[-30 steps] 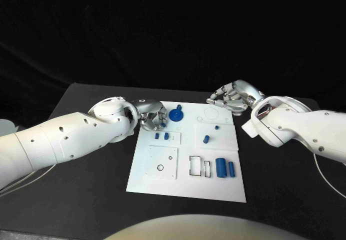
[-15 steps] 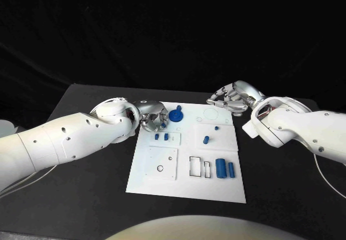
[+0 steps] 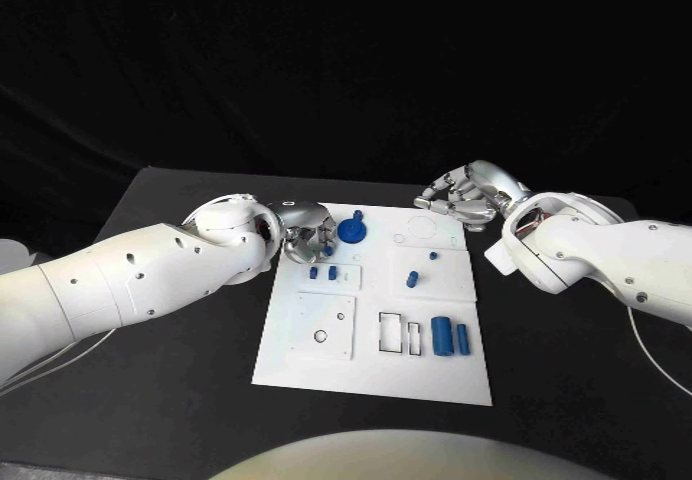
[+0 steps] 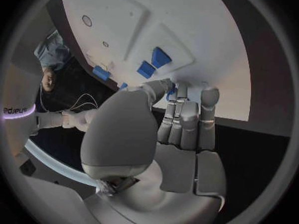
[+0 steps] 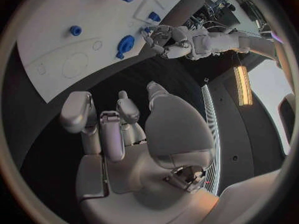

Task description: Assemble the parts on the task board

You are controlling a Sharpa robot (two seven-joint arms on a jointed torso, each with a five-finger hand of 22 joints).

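The white task board (image 3: 310,360) lies in the middle of the table. My left hand (image 3: 306,234) hovers over its far left corner, fingers curled, and pinches a small blue part (image 4: 169,90) between thumb and fingertip. A round blue part (image 3: 353,233) sits just beside that hand and appears again in the right wrist view (image 5: 124,46). Two small blue parts (image 3: 323,271) lie on a raised plate right in front of the left hand. My right hand (image 3: 459,198) hangs off the board's far right corner, fingers curled in on nothing (image 5: 118,124).
One small blue peg stands and a larger one lies on its side on the right raised plate. Two blue cylinders (image 3: 451,336) lie near the board's right edge, beside an empty rectangular slot (image 3: 392,332). Black table (image 3: 173,330) surrounds the board on both sides.
My left hand has edged slightly toward the round blue part. The right hand and the parts on the board have not moved.
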